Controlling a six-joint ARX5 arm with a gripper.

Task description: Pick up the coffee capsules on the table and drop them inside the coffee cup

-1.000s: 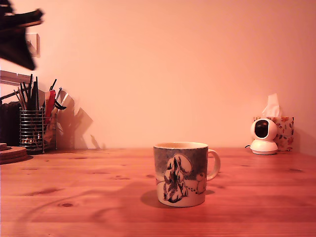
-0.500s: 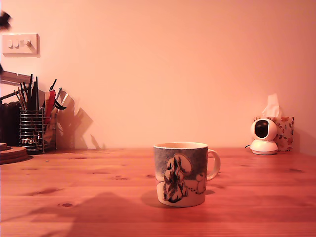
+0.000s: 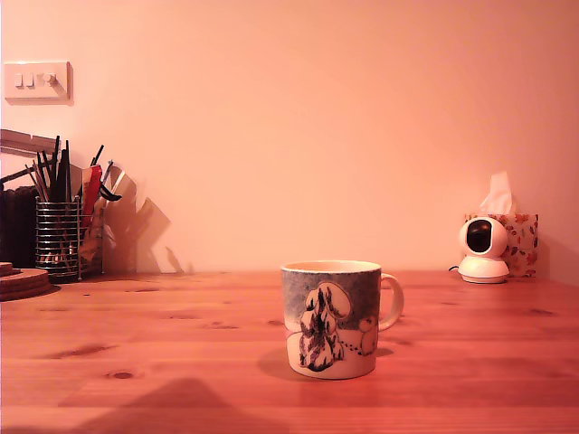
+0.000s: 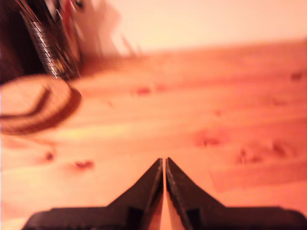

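One white coffee cup [image 3: 335, 318] with a grey-blue band and a snowy tree drawing is standing upright on the reddish wooden table [image 3: 163, 353], its handle pointing toward the exterior view's right. No capsule is showing on the tabletop in either view; the inside of the cup cannot be seen. At the exterior view's left, a wire mesh pen holder [image 3: 60, 237] full of pens is sitting against the wall beside a stack of round wooden coasters [image 3: 20, 280], with a light switch plate [image 3: 36, 80] above. At the far right, a small white security camera [image 3: 482, 249] is standing in front of a floral tissue box [image 3: 520, 242].

The arm is out of the exterior view. In the blurred wrist view, the gripper [image 4: 164, 165] is hanging above bare wood, its two dark fingers [image 4: 144, 187] pressed together with seemingly nothing between them, and the mesh holder [image 4: 48, 45] and coasters [image 4: 36, 108] are lying beyond.
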